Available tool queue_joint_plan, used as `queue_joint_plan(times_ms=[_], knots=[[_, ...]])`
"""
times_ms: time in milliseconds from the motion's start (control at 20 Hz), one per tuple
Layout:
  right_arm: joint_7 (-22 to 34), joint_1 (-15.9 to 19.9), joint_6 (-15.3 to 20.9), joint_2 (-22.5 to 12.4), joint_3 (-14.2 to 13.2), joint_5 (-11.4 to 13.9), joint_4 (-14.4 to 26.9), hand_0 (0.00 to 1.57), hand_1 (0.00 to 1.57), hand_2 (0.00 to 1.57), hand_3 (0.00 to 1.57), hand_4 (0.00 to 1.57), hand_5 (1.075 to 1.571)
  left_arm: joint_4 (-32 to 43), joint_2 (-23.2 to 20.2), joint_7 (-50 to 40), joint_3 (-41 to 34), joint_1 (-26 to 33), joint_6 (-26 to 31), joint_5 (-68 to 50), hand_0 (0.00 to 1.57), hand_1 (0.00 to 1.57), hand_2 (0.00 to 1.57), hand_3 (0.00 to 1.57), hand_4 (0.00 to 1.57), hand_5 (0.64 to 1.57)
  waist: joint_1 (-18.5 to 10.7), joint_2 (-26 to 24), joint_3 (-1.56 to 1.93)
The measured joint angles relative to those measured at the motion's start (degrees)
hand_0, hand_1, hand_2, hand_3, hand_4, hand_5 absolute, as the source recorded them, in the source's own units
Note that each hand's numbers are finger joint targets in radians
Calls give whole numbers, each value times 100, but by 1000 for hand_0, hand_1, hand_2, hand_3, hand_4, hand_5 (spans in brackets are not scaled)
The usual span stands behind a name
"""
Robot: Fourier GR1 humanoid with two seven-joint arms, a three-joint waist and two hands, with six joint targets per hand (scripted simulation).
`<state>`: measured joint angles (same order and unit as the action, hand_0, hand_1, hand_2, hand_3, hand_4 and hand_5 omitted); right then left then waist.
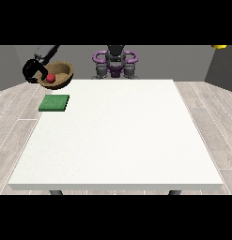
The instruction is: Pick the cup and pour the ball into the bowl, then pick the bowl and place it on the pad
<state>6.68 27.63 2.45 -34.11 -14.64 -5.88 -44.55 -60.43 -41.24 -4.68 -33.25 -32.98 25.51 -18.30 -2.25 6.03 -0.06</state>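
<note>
A brown wooden bowl [62, 71] hangs in the air above the table's far left corner, tilted towards the camera. A small red ball [50, 78] lies inside it. The black hand at the view's left [29, 71] has its fingers curled round the bowl's left rim. A flat green pad [54, 102] lies on the white table [117, 140] just below and in front of the bowl. Only the bottom of the yellow cup shows, at the top right corner. The hand at the view's right is out of sight.
The robot's torso [115, 61] stands behind the table's far edge. The yellow cup [219, 46] peeks in at the top right corner. Wooden floor surrounds the table.
</note>
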Motion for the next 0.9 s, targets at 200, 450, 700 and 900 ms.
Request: queue_joint_plan(times_ms=[200, 450, 700, 900], knots=[[134, 172, -213, -319, -148, -55, 14, 1571, 1571, 1571, 585, 1094, 1564, 192, -153, 234, -74, 49, 43, -21, 0, 0, 0, 0, 1210, 1550, 81, 142, 2], [4, 189, -432, -466, -293, -119, 127, 1571, 1571, 1571, 489, 1073, 1568, 392, -264, 666, -132, 210, 192, -28, 0, 0, 0, 0, 1215, 1553, 86, 368, 3], [-232, 249, -279, -224, -433, -187, 396, 1571, 1571, 1571, 450, 1052, 1569, 365, -290, 778, -80, 175, 158, -53, 0, 0, 0, 0, 1206, 1555, -1, 560, 6], [-363, 315, -145, 77, -460, -237, 519, 1571, 1571, 1571, 579, 1010, 1571, 428, -353, 789, -60, 136, 173, -110, 0, 0, 0, 0, 1204, 1555, -33, 615, 8]])
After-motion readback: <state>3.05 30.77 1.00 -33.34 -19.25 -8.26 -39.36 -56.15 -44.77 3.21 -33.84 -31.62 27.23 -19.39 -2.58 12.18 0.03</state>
